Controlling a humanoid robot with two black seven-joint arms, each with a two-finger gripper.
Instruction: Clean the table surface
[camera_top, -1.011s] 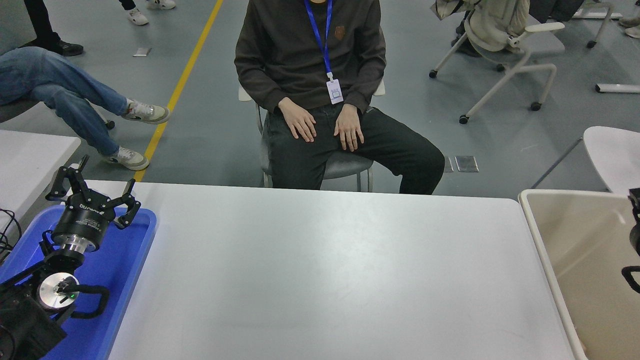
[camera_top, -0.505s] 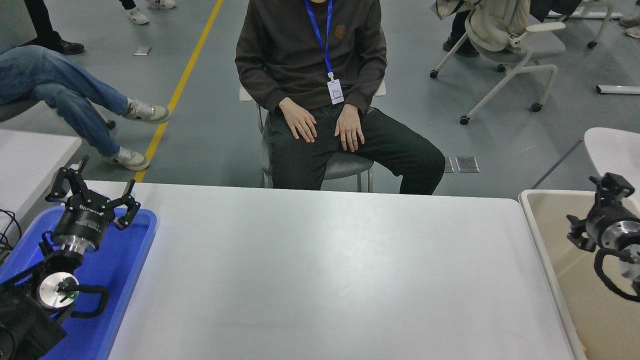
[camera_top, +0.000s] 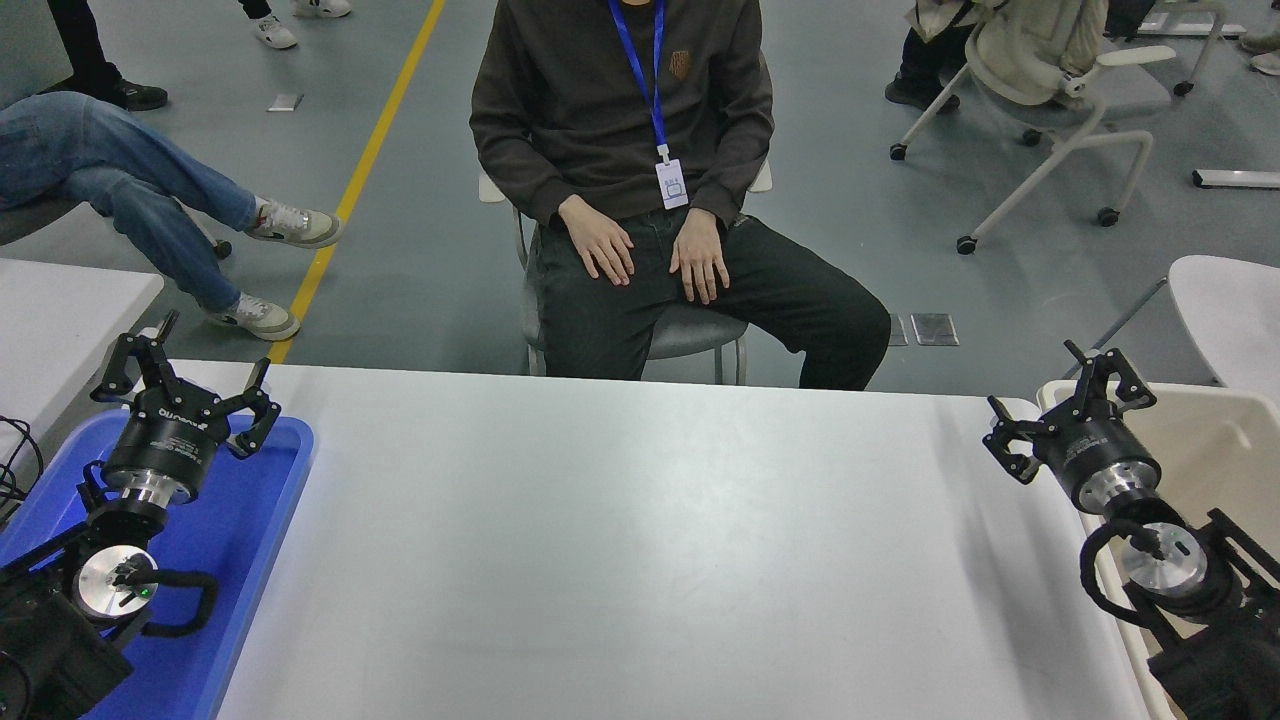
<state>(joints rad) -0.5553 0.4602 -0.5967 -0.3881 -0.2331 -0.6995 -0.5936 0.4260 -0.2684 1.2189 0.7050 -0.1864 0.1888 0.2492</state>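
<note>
The table surface is a wide matte white tabletop that fills the lower middle of the view, with nothing lying on it. My right gripper is open and empty above the table's far right corner, beside the beige bin. My left gripper is open and empty, parked at the lower left above the blue tray.
A blue plastic tray lies at the table's left edge. A beige bin stands off the right edge. A person sits at the far side, hands on thighs. A smaller white table is at the left.
My right arm has come in from the right edge, moving left over the beige bin to the table's far right corner. The left arm has not moved.
</note>
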